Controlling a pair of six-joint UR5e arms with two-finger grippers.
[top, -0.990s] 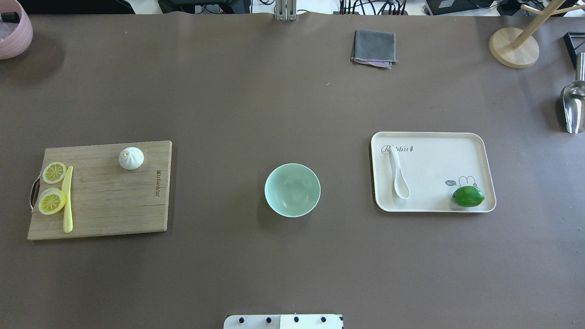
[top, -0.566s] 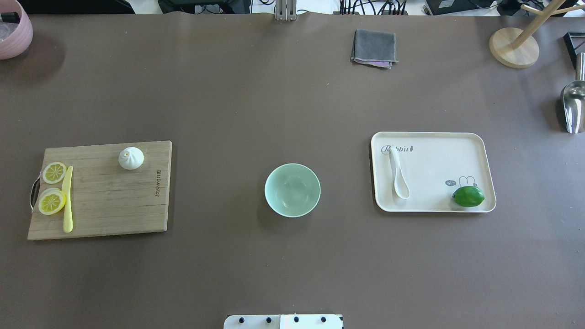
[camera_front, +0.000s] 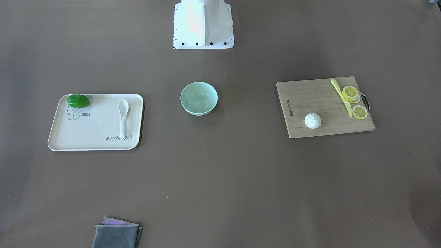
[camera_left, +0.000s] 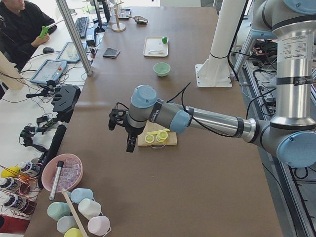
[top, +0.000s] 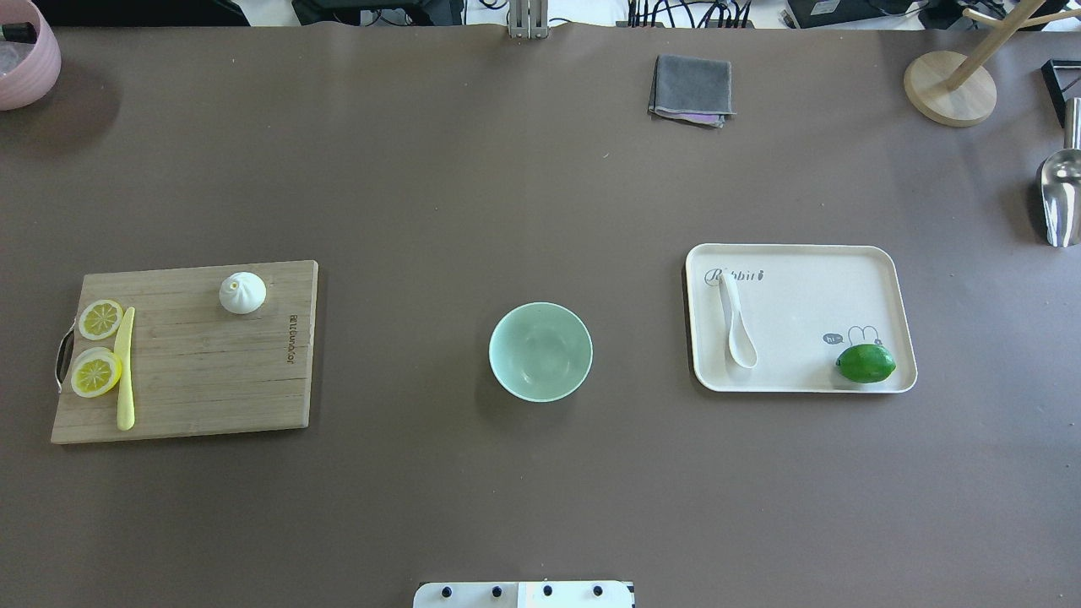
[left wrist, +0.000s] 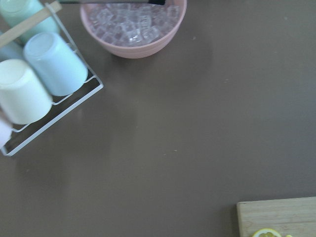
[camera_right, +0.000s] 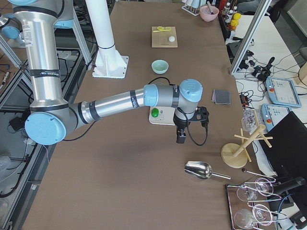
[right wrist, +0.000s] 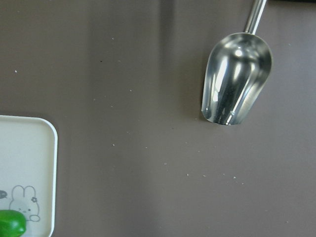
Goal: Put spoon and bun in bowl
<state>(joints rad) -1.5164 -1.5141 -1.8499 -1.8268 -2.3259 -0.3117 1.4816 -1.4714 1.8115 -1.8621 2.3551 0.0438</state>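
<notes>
Pleated round white bun on grained wooden board; glossy cream spoon on matte rounded tray; smooth mint bowl between them. Jaws wide open on left gripper and right gripper.

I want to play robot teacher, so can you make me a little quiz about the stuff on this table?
1. True or false: the bun already sits in the bowl.
2. What shares the tray with the spoon? A) a lime B) a banana C) a fork
3. Fill in: the bun rests on the wooden ____.
Key: 1 false, the bowl is empty. 2 A. 3 cutting board.
</notes>
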